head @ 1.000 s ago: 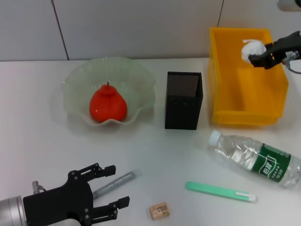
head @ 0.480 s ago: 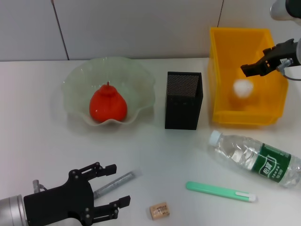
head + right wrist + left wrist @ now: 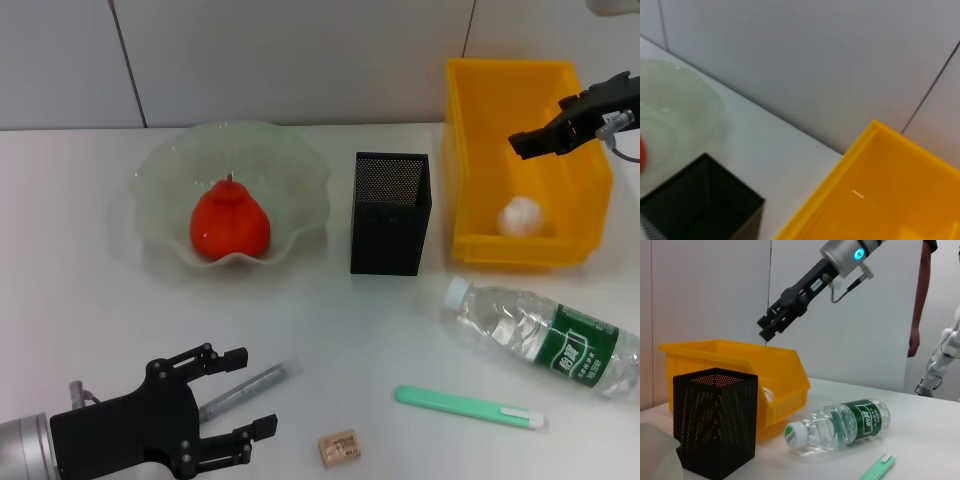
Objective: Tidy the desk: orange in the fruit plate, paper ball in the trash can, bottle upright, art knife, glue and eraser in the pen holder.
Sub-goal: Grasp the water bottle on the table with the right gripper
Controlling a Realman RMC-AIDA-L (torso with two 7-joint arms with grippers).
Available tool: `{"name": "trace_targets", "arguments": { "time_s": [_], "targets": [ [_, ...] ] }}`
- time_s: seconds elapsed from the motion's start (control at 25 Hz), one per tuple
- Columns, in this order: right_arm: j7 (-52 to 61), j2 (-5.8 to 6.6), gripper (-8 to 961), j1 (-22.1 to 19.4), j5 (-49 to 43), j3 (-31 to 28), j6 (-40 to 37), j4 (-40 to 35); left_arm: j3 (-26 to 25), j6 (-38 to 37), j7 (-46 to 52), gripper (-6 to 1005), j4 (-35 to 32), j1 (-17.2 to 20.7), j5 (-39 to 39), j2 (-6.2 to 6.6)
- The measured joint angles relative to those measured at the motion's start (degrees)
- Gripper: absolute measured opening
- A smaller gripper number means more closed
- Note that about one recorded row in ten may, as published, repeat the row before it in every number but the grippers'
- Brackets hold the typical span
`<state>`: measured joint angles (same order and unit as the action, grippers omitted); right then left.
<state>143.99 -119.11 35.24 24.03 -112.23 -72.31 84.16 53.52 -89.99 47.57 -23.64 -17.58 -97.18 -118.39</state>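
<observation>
The orange sits in the pale green fruit plate. The white paper ball lies inside the yellow trash bin. My right gripper hangs open and empty above the bin; it also shows in the left wrist view. The clear bottle lies on its side at the right. The green art knife and the tan eraser lie near the front. My left gripper is open low at the front left, with the grey glue stick on the desk below it. The black mesh pen holder stands at the centre.
The bin stands just right of the pen holder, and the bottle's cap points toward the pen holder. A grey wall runs behind the white desk. In the left wrist view a person and another robot arm stand beyond the desk.
My right gripper opened and let go of the paper ball, which fell into the yellow bin. The gripper rose slightly. The left gripper has not moved.
</observation>
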Motion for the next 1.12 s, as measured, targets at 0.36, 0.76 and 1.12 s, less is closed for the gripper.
{"name": "trace_targets", "arguments": {
  "time_s": [0.36,0.76,1.12],
  "targets": [
    [1.9,-0.08,765,-0.7,3.7,0.5,-12.5,9.0,-0.1,0.0,0.0,791,0.0,0.0,0.1,0.0],
    [2.0,-0.16,765,-2.0,9.1,0.3,-22.8,13.4,-0.2,0.1,-0.1,790,0.0,0.0,0.2,0.0],
    [2.0,-0.32,765,-7.4,9.5,4.6,-24.8,13.1,-0.2,0.0,0.0,790,0.0,-0.1,0.2,0.0]
  ]
}}
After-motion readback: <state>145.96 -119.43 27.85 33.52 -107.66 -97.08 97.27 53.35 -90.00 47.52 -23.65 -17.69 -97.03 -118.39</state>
